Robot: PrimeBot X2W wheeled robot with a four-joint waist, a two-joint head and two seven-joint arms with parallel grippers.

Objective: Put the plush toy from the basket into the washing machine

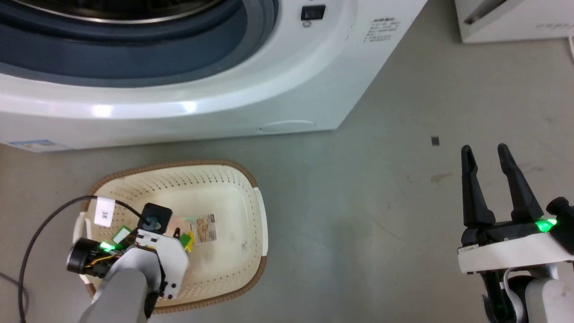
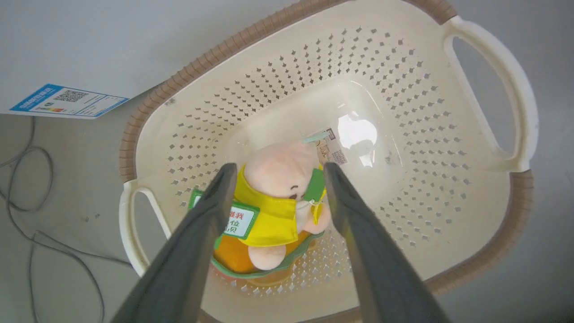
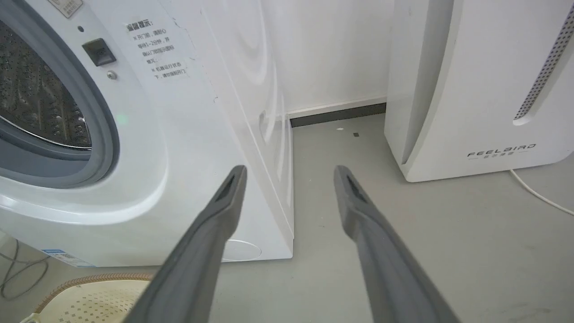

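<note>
Left wrist view: looks straight down into the basket (image 2: 403,112), cream, with holes in its walls and a brown rim. Finds the plush toy (image 2: 273,211) lying inside the basket, off its middle and toward one handle. Pink head toward the basket's middle, yellow garment below it, orange and green base against the basket's sloping wall. Has the left gripper (image 2: 279,167) still above the basket, spread wide, one dark finger on each side of the toy, not squeezed shut on it. Contact with the cloth: none yet. Shows a green tag (image 2: 316,186) at the toy's neck and a label sticker (image 2: 332,148) on the basket's bottom, just past the head. Outside the basket's rim, a blue sticker (image 2: 63,101) on the washing machine (image 2: 89,45) and a loose cable (image 2: 27,188).

Head view: puts the basket on the grey floor (image 1: 358,202), just in front of the washing machine, with the grey rubber ring (image 1: 134,63) of the opening behind it. Shows the left arm reaching over the basket's left half, wrist hiding most of the toy, bits of yellow and green beside it. Places the right gripper (image 1: 484,150) well to the right of the basket, over bare floor, fingers parted and holding nothing.

Right wrist view: looks along the right gripper's parted fingers, nothing between them. Catches a corner of the basket at the lower left. Behind the basket, the washing machine's front and its steel drum (image 3: 36,98) inside the ring. Well beyond the basket, past the machine's corner, a white appliance (image 3: 471,89) marked FEELBIRD.
</note>
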